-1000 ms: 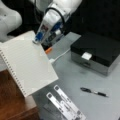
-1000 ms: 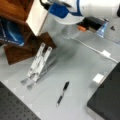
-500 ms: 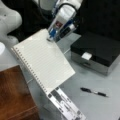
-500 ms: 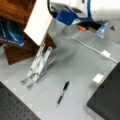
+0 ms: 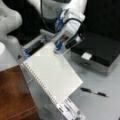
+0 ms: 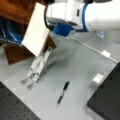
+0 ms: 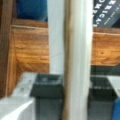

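Notebook (image 5: 52,73) hangs tilted, pinched at its top edge by the claw (image 5: 58,50).

Notebook (image 5: 53,75) white, lined; pen (image 6: 62,93) black; shelf (image 7: 30,47) brown wood; box (image 5: 100,53) black.

Both front views look down (from sides about a quarter turn apart), sharing the pen (image 5: 94,92); wrist view close.

Soft blur, even indoor light
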